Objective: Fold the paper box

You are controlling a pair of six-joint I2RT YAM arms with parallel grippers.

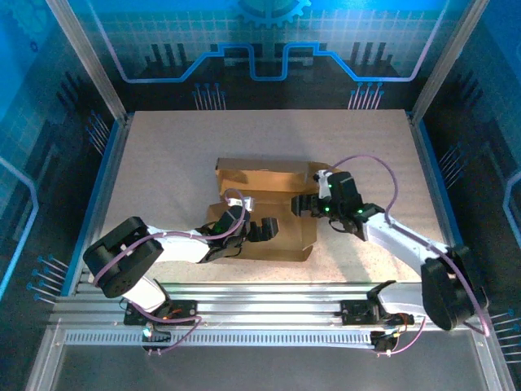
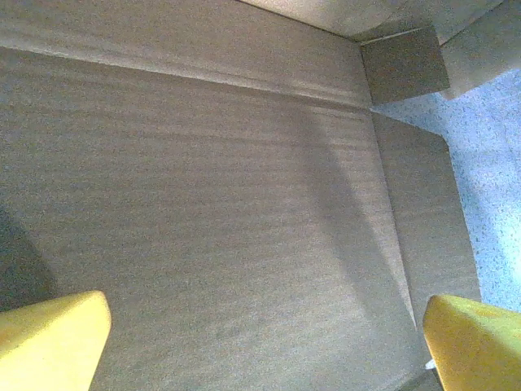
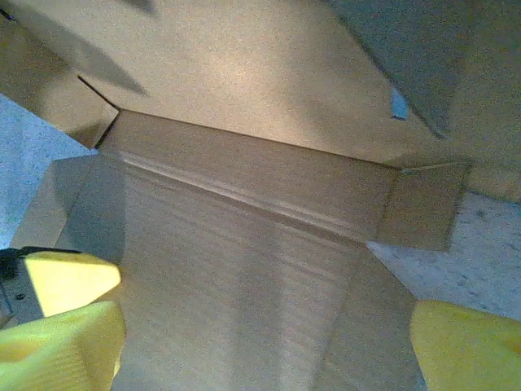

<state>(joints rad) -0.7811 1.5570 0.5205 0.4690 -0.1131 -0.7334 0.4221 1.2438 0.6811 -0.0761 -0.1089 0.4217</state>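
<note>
Between the wide-apart yellow fingertips (image 2: 50, 338) of the left gripper (image 2: 264, 338) lies bare corrugated cardboard: the floor panel of the paper box (image 2: 203, 187). Its jaws are released and grasp nothing. Ahead of them a crease crosses the panel. To their right a narrow side flap lies flat, with the speckled table (image 2: 488, 179) just past it.

From above, the paper box (image 1: 281, 236) sits on the middle of the table (image 1: 163, 163), half formed. Its far wall stands up, while the near and side flaps lie low. The left gripper (image 1: 248, 224) hangs over the box's left-front part, fingers pointing into the tray. The right gripper (image 1: 312, 195) reaches in over the box's right edge, close to the raised far wall.

Under the right gripper (image 3: 269, 330) the jaws are likewise released, the yellow pads (image 3: 65, 318) well apart with nothing held. The box floor (image 3: 244, 269) shows between them. Ahead of the pads a creased strip rises into the upright wall, and a small corner tab sticks out to the right of it. Speckled table (image 3: 32, 147) shows at the left of the pads and beyond the tab. All that sits within the box is the grippers' own fingers.
</note>
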